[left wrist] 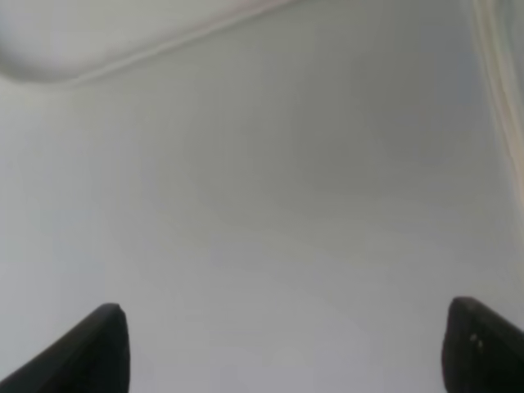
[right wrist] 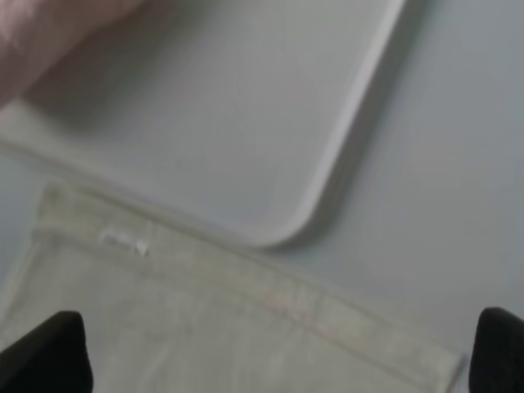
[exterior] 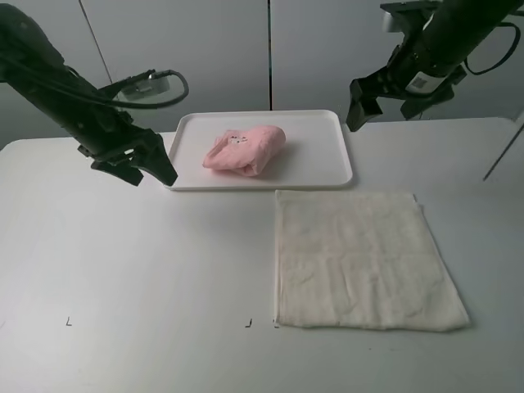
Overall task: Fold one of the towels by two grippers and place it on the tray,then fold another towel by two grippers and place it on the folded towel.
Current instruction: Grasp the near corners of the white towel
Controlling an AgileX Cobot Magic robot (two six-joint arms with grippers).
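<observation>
sideways, the bunched pink towel lies lengthwise along the tray.

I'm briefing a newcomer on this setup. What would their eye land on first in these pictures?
The pink towel, bundled into a folded lump, sits in the middle of the white tray at the back of the table. In front of the tray, toward the right, the cream towel lies spread flat, not yet folded. The left pincer by the tray's left edge and the right pincer above its far right corner both hang open and empty.
</observation>
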